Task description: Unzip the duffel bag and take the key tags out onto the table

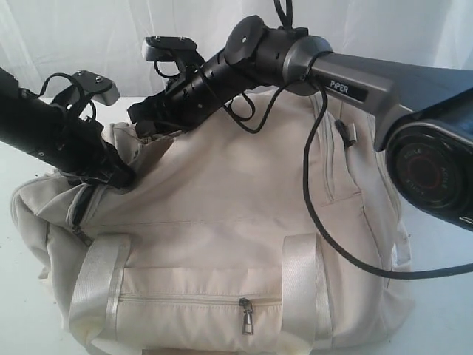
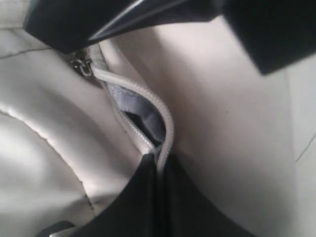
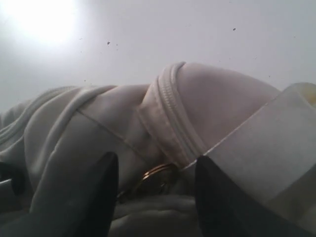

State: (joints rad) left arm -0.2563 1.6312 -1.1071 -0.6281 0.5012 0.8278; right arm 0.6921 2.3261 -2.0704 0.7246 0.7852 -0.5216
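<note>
– While the duffel bag (image 1: 222, 200) sits broad and cream on the white table (image 1: 443, 329), we've got both arms working up at its top left corner.

– We have. The left gripper (image 2: 159, 165) is down on the bag's left end. From its wrist we see the two dark fingers pressed together, pinching the bag right where the zip (image 2: 150, 96) runs in between them.

– And that zip is parted, isn't it?

– Part-way, yes. The two white rows of teeth bow apart, and we get a strip of grey lining (image 2: 140, 111) in the gap. A small metal piece (image 2: 81, 66) sits at the zip's far end, but it's too blurred for us to name.

– Over to the right gripper (image 3: 155, 165), then.

– Its arm reaches across the top of the bag from the right, and the jaws stand well apart, holding nothing. Between them we see bulging fabric with a thick seam (image 3: 170, 118) and a brass-coloured ring (image 3: 157, 174) low in the gap. A shiny strap (image 3: 266, 143) lies beside one finger.

– Is that ring touching either finger?

– We can't tell.

– And the side facing us?

– A silver pull (image 1: 247, 316) hangs on the front pocket's zip, between the two front straps (image 1: 299, 288).
</note>
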